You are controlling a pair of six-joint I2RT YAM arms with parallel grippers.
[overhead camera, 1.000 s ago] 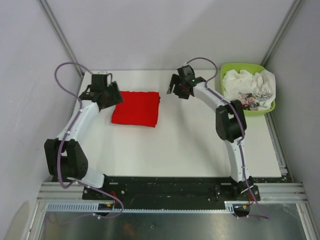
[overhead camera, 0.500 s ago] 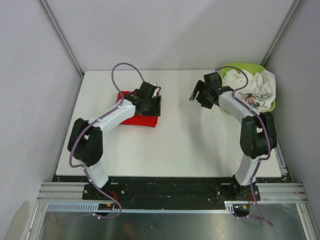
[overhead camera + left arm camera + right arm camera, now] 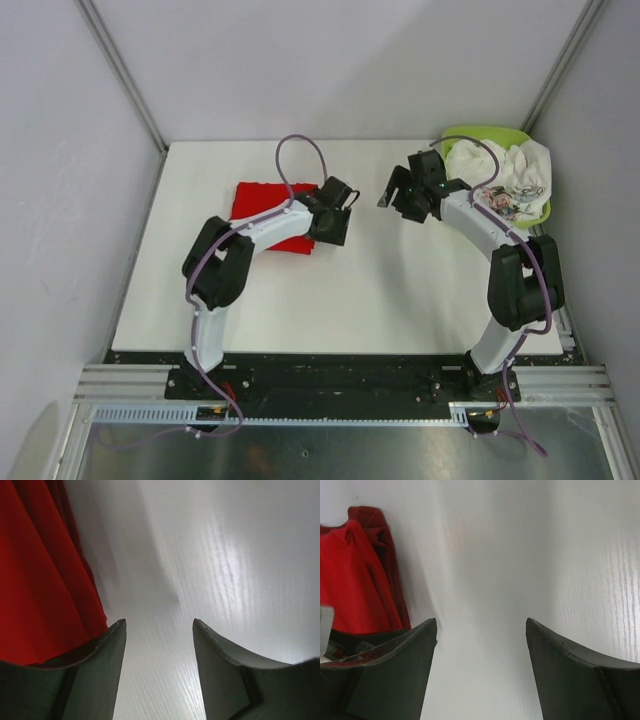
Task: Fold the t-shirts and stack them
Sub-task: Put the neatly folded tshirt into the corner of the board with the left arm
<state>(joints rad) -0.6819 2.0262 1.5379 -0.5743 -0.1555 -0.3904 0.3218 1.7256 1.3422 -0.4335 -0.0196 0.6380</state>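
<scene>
A folded red t-shirt (image 3: 262,203) lies flat on the white table at the back left, and my left arm crosses its near right part. No bear print or lettering shows on it. My left gripper (image 3: 338,218) is open and empty, just off the shirt's right edge, low over bare table. In the left wrist view the red cloth (image 3: 40,580) lies left of the open gripper (image 3: 159,624). My right gripper (image 3: 393,196) is open and empty over bare table, right of the shirt. The right wrist view shows the gripper (image 3: 481,624) and the red cloth (image 3: 355,575) at far left.
A lime-green basket (image 3: 478,133) stands at the back right corner, holding crumpled white cloth (image 3: 500,165) with a coloured print. It is close behind my right arm. Grey walls and metal rails border the table.
My left gripper has swung from the shirt's left side across it to its right edge. My right gripper moved right toward the basket, then held still.
</scene>
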